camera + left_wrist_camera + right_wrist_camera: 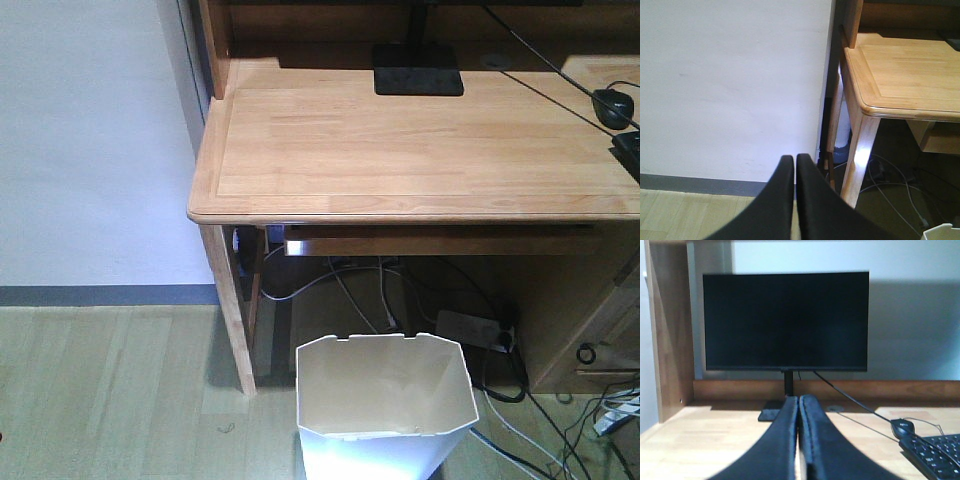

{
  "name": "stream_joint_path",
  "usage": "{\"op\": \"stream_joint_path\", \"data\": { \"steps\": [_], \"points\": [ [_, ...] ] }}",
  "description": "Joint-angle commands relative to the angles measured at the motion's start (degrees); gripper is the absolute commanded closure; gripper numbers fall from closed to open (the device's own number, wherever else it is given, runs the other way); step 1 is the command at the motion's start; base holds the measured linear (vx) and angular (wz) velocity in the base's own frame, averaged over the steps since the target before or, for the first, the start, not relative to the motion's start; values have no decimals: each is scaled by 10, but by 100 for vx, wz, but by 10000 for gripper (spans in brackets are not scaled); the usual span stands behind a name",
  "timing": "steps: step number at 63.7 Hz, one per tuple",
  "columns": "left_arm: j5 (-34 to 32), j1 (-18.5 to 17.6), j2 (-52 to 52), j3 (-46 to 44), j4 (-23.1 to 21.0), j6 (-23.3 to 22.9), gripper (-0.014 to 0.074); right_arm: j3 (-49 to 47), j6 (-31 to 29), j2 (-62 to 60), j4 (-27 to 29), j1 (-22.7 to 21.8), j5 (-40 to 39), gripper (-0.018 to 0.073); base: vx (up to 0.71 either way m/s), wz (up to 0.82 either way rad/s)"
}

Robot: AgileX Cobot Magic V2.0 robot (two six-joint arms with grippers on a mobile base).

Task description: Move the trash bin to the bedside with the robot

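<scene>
- The left hand [794, 160] is seen pressed shut, and nothing is held in it.
- The right hand [799, 400] is shut tight too, and nothing is held.
- A corner of the trash bin [941, 233] is seen low and to the right of the left hand, so that hand is judged nearer.
- The trash bin is stood upright on the floor [100, 400], mouth up, near a leg of the table [400, 140].
- Ahead of the right hand, only a monitor [785, 320], a mouse [901, 427] and a keyboard [935, 452] are seen.
- The bedside is not shown.
- No words or labels can be read.
</scene>
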Motion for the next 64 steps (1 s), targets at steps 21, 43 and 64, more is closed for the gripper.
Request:
{"op": "stream_joint_path", "data": {
  "steps": [21,43,64],
  "points": [
    [-38,-2,-8,2,-1,-2,603,-225,9,216,16,0,126,568,0,0],
    [-38,-2,-8,2,-1,-2,603,-236,13,288,62,0,203,568,0,0],
    [-38,-2,-8,2,-1,-2,603,-236,-1,288,65,0,230,508,0,0]
  ]
}}
